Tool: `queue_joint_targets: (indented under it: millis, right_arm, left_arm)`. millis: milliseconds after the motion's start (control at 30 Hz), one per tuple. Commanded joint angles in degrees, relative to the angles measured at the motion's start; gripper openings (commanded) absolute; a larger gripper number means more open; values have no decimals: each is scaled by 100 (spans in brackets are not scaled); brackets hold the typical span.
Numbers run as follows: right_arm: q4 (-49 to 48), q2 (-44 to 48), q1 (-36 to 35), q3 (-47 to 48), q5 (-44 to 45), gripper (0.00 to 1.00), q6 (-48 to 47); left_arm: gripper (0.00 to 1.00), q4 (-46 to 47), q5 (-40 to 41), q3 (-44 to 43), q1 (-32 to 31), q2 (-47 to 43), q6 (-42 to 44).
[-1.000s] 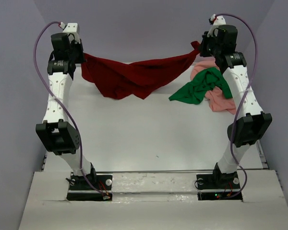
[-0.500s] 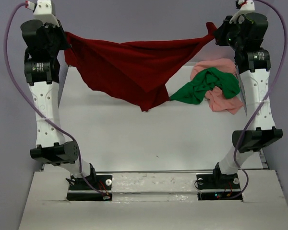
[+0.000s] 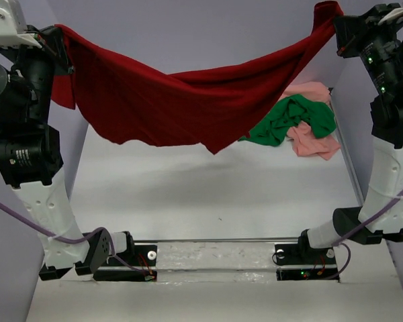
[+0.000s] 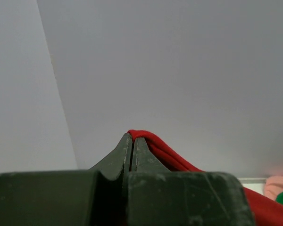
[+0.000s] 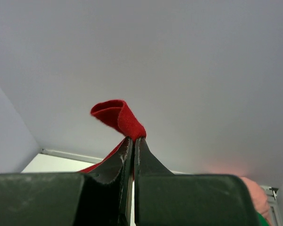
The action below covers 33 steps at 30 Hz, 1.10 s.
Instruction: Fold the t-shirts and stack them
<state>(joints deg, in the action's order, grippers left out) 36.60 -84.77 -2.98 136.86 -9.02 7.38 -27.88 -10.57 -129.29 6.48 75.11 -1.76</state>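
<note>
1. Red shirt hangs stretched in the air between the left arm and the right arm, well above the worktop, sagging in the middle down to a pointed fold
2. Left jaws are clamped on one upper corner of it, at top left of the overhead view; the left wrist view shows them pressed together, with red cloth coming out to the right of the tips
3. Right jaws are clamped on the other end, at top right; in the right wrist view a small curl of red cloth stands above the closed tips
4. Green shirt lies crumpled at the far right of the worktop, on top of the pink shirt
5. From overhead, the red shirt's lower edge overlaps the green shirt's left end; whether they touch I cannot tell
</note>
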Motion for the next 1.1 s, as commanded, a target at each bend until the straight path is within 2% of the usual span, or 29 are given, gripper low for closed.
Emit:
queue_joint_targets:
  millis: [0,233,333,433,500,533,900,1033,1067]
  right_arm:
    - [119,-1441,52,243,251,0,9]
    - [137,-3384,52,1244,488,0,114]
    - [128,-3853,52,1361,594,0,202]
    - [102,-4135,52,1002,506,0,203]
    - [67,-4231,52,686,497,0,185]
    - [41,-4249,52,571,489,0,159]
    - [-452,-4048,52,-730,366,0,141]
    - [-969,-3206,52,-1642,190,0,97]
    - [-1084,-2742,52,-2019,94,0,97]
  left_arm:
    - [0,335,2,378,20,907,-53]
    - [0,538,178,362,20,2226,35]
    - [0,459,126,343,29,2832,-17]
    - [0,590,11,799,20,3141,-9]
    - [0,1019,-7,1571,11,3019,-26]
    - [0,1256,2,2009,-6,2922,-17]
    - [0,1891,160,3454,-130,2527,141]
    - [0,2032,248,3797,-130,1930,141]
    - [0,2015,248,3832,-130,1641,141]
